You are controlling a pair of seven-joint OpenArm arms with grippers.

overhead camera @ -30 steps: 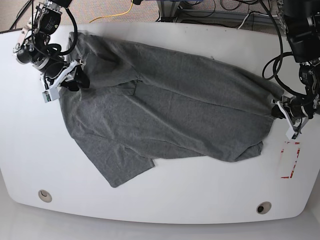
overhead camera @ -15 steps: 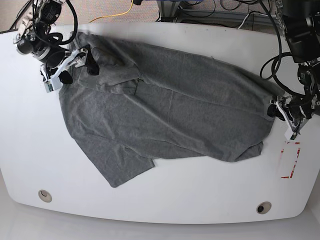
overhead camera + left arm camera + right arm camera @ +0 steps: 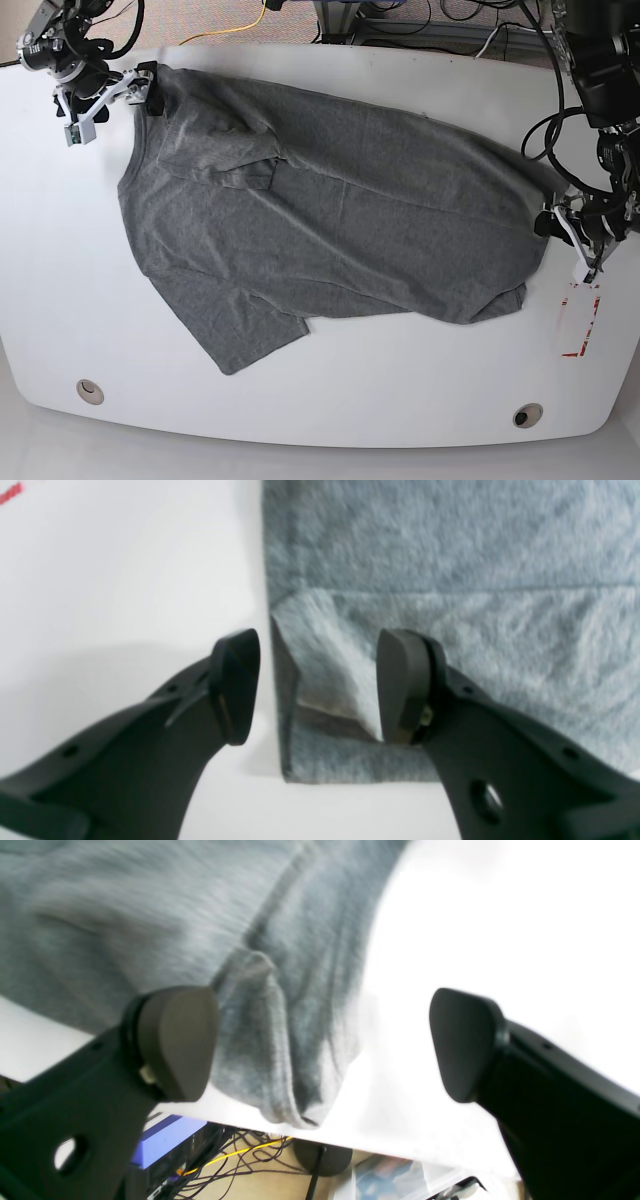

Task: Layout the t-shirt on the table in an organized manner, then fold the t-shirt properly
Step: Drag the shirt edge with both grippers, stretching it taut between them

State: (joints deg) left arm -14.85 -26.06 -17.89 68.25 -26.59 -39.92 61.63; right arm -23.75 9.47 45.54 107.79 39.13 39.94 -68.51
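The grey t-shirt (image 3: 330, 220) lies spread across the white table (image 3: 400, 400), one sleeve pointing to the front left. My right gripper (image 3: 112, 105) hovers open at the shirt's far left corner. In the right wrist view its fingers (image 3: 177, 1040) stand wide apart over a shirt edge (image 3: 280, 1050) that ends just short of the table's edge (image 3: 425, 1120). My left gripper (image 3: 562, 240) is at the shirt's right end. In the left wrist view it (image 3: 317, 687) is open, with a turned-up corner of the shirt (image 3: 330, 680) lying loose between the fingers.
A red tape rectangle (image 3: 580, 320) marks the table just in front of the left gripper. Two grommet holes (image 3: 89, 390) (image 3: 527, 414) sit near the front edge. Cables (image 3: 240, 1150) hang below the table's far edge.
Both grippers have opened and let go of the shirt. The right gripper has moved from the shoulder area up toward the far left corner. The left gripper stays at the right end.
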